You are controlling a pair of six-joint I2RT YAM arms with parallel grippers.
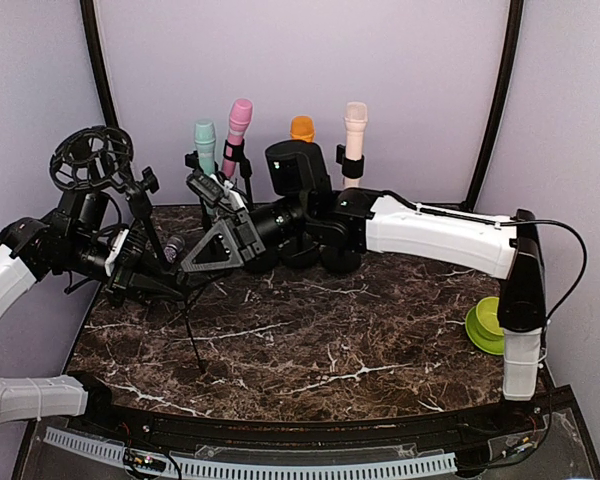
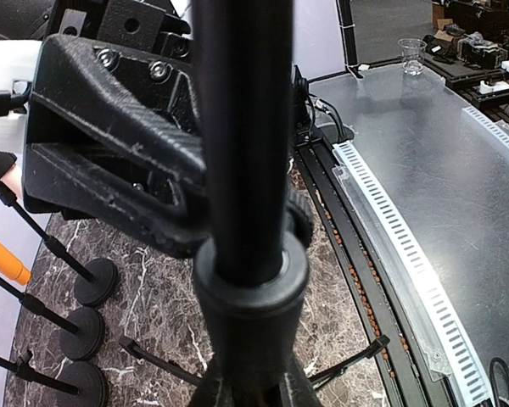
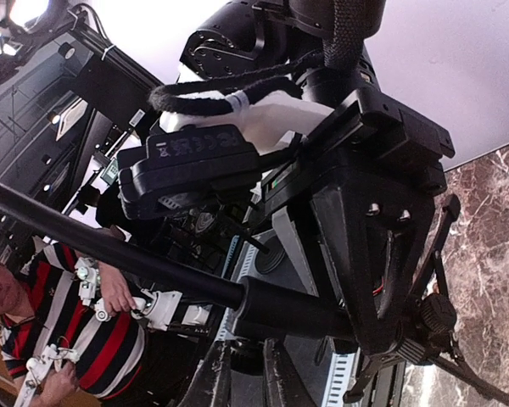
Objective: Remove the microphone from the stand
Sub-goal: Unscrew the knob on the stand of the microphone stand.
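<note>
The stand (image 2: 242, 127) rises at the far left of the table (image 1: 330, 340). Its tripod legs are spread on the marble and its ring mount (image 1: 90, 160) is at the top, with the wall showing through the ring. The left claw (image 1: 145, 272) is pressed together on the stand's black pole, low down, just above the collar where the legs branch.

The right arm reaches across from the right, and the right claw (image 1: 188, 262) sits just beside the left one at the same pole. In the right wrist view its fingers (image 3: 225, 377) stand close together with a slim gap. The thick end of a black rod crosses right at their tips, but whether they pinch it cannot be told.

A grey rounded head, seemingly the microphone (image 1: 173, 247), shows low between the two claws, close by the pole. What holds it is hidden.

Along the far edge stand the teal mic (image 1: 205, 143), pink mic (image 1: 240, 118), orange mic (image 1: 302, 128) and cream mic (image 1: 355, 122), each upright on its own stand with a round base.

At the right edge of the table, near the right arm's base, a green cup (image 1: 490, 318) sits on a green plate (image 1: 477, 342). The cup's inside cannot be made out. Off the table, a clear cup (image 2: 411, 55) stands on a grey bench, and its contents cannot be told.
</note>
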